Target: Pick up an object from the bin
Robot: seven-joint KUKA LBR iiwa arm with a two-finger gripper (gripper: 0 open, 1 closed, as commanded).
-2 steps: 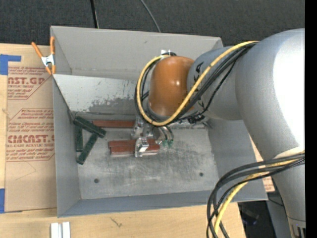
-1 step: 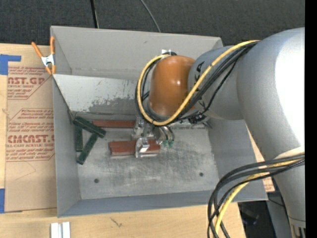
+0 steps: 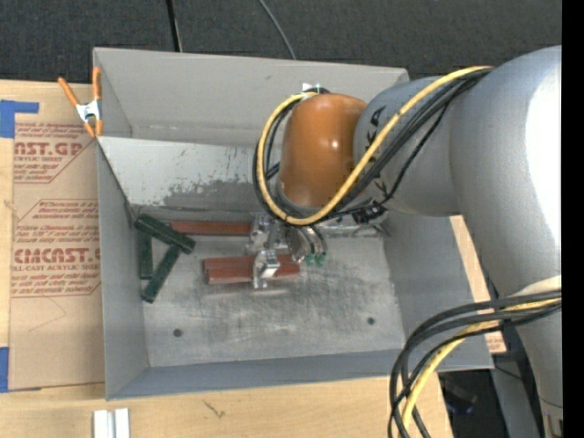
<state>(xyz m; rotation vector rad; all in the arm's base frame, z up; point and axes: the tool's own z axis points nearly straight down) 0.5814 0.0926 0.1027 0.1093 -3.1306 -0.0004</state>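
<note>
Brown block (image 3: 228,270) looks stiff, light; take it across its narrow sides. Claw (image 3: 267,270) at its right end: clenched or released, cannot tell.

Robotics laboratory bench: you see a grey metal bin (image 3: 192,167) around the gripper (image 3: 266,273), and a large arm (image 3: 497,130) with yellow cables (image 3: 266,144) right of it.

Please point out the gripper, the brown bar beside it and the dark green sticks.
gripper (image 3: 266,270): camera view, its metal tip.
brown bar (image 3: 226,270): camera view, its left half.
dark green sticks (image 3: 164,234): camera view, the upper stick.
</note>
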